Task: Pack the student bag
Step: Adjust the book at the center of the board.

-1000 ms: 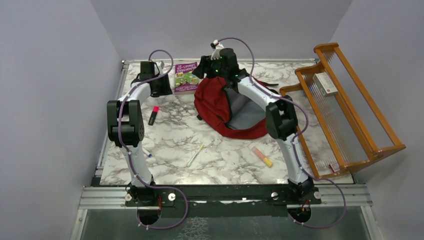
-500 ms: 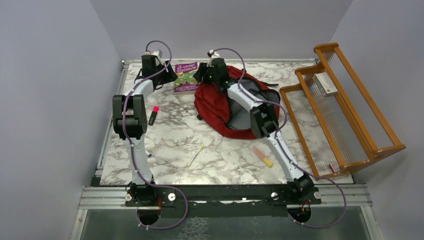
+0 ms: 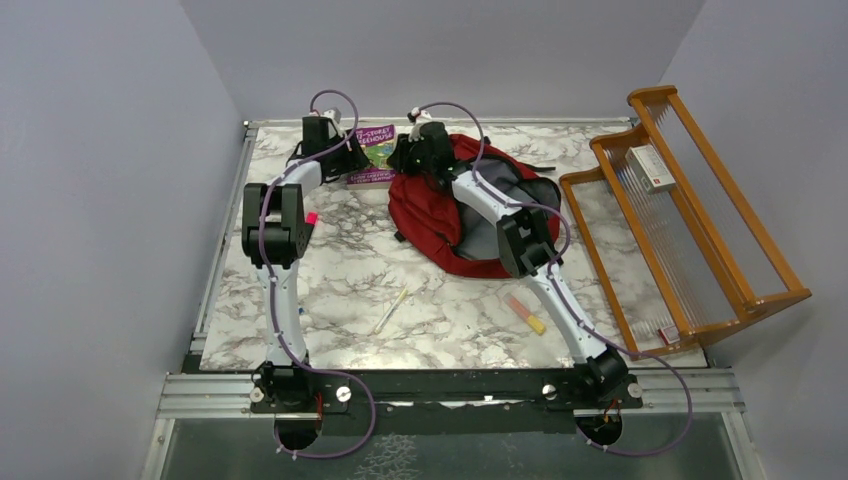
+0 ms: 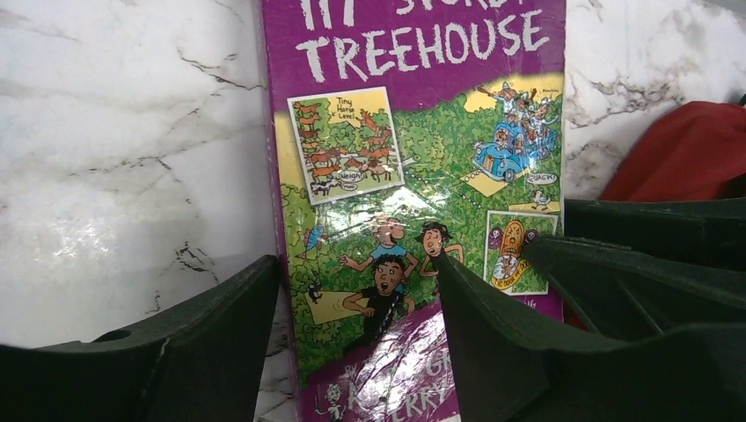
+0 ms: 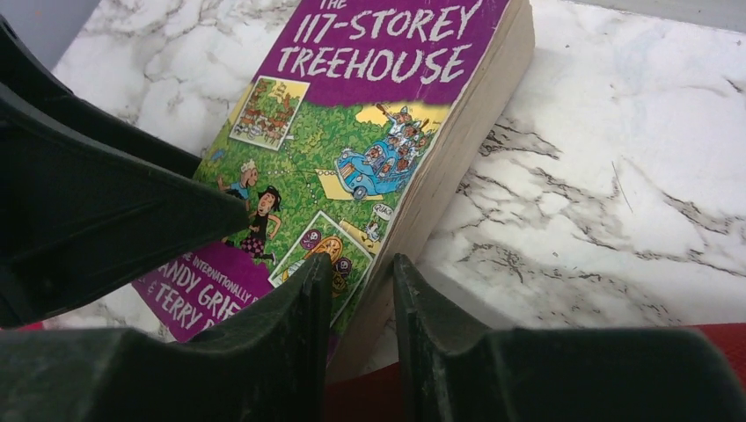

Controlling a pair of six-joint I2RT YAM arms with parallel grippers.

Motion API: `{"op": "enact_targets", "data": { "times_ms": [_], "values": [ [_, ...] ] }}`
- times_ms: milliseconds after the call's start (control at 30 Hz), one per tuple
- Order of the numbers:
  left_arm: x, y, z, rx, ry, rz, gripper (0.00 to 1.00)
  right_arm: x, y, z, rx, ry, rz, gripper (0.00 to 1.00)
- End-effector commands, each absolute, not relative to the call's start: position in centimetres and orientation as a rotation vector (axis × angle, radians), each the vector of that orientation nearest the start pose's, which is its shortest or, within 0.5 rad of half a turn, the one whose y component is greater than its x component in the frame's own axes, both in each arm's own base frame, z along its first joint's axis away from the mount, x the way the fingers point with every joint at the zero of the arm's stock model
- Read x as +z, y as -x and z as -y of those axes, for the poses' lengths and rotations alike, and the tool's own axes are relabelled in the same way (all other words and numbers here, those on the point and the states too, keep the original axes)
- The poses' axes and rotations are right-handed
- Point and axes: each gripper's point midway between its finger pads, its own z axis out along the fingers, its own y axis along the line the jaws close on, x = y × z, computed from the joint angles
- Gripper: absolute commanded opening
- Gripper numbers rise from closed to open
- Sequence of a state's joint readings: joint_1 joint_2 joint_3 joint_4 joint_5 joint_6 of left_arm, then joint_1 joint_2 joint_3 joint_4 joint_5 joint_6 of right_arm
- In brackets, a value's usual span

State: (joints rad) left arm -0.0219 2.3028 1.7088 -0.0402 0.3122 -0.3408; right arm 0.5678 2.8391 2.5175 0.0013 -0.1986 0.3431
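Purple book [image 4: 413, 158], partly hidden; left fingers [image 4: 202, 352] apart astride its edge, right fingers [image 5: 264, 360] perhaps pinching its corner.

The red student bag [image 3: 428, 212] lies open at the far side of the marble table [image 3: 330, 290], and its grey lining is visible. A purple book [image 3: 375, 140] lies just left of it. The left gripper [image 3: 354, 165] and the right gripper [image 3: 402, 160] are both at the book. A yellow pen [image 3: 392, 310] and an orange marker [image 3: 525, 313] lie nearer. A wooden rack [image 3: 680, 230] stands at the right.
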Motion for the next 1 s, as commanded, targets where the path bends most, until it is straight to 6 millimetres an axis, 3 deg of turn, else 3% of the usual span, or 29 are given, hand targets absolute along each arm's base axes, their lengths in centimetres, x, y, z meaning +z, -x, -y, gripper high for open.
{"op": "enact_targets", "data": {
  "times_ms": [0, 333, 533, 600, 867, 967],
  "values": [
    [5.3, -59.2, 9.4, -0.602, 0.139, -2.218, 0.66, 2.6, -55.6, -46.6, 0.85, 0.549, -2.008, 0.33],
    [6.4, -53.6, 9.6, -0.614, 0.143, -2.253, 0.65, 7.0, -51.0, -48.3, 0.932, 0.832, -1.903, 0.31],
    [7.5, -49.3, 8.4, -0.548, 0.18, -2.273, 0.64, 8.6, -46.5, -48.6, 1.012, 0.977, -1.892, 0.31],
    [7.8, -48.2, 7.6, -0.501, 0.2, -2.273, 0.64, 9.0, -45.7, -48.4, 0.993, 0.992, -1.89, 0.35],
    [9.3, -46.9, 4.0, -0.394, 0.278, -2.263, 0.65, 13.0, -49.7, -45.0, 0.697, 0.722, -1.908, 0.56],
    [10.2, -46.9, 4.2, -0.429, 0.264, -2.236, 0.66, 13.9, -50.5, -44.7, 0.685, 0.62, -1.933, 0.58]
  ]
}}
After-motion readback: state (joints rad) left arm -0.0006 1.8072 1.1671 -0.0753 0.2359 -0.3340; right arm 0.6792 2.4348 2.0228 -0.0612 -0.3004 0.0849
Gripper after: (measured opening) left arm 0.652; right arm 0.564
